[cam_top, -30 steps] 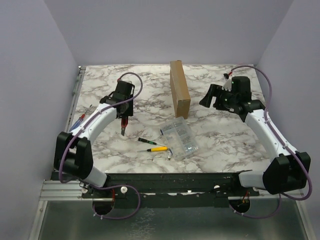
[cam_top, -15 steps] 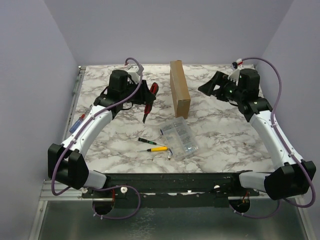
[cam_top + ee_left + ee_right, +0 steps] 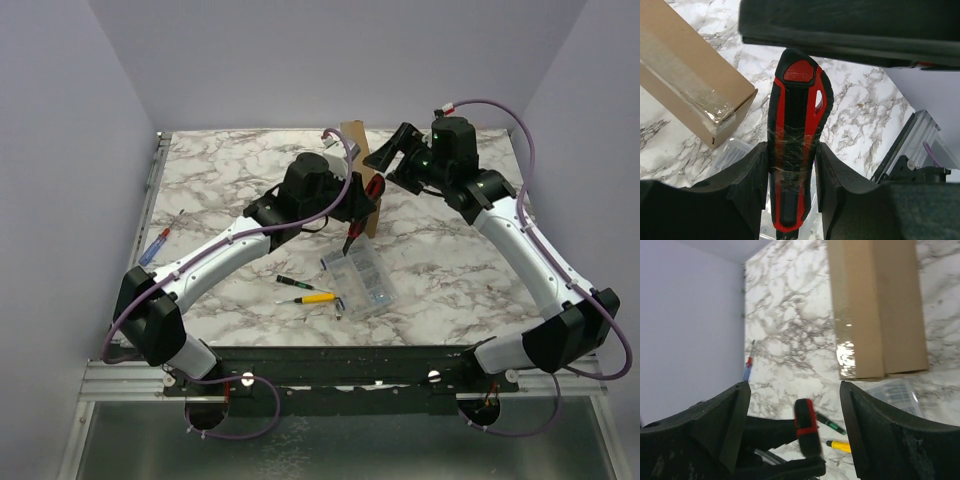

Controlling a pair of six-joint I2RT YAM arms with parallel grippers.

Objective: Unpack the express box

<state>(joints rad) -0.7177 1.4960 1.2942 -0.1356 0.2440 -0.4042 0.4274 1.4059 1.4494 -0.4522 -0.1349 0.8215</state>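
Observation:
The express box point(image 3: 352, 135) is a long brown cardboard mailer with clear tape on its near end, lying closed at mid-table; it also shows as the express box point(image 3: 685, 85) and the express box point(image 3: 880, 305). My left gripper point(image 3: 360, 212) is shut on a red-and-black utility knife point(image 3: 795, 150), held just beside the near taped end of the box. The knife point(image 3: 805, 427) points down toward the table. My right gripper point(image 3: 385, 160) hovers open over the far part of the box, with nothing between its fingers point(image 3: 865, 425).
A clear plastic compartment case point(image 3: 362, 280) lies just in front of the box. A green screwdriver point(image 3: 292, 283), a yellow-handled tool point(image 3: 318, 297) and a hex key point(image 3: 340, 303) lie left of it. A blue-red screwdriver point(image 3: 160, 240) rests at the left table edge.
My left arm has swung right, carrying the knife from the left side to the box's near end. The right gripper has moved left, to above the box.

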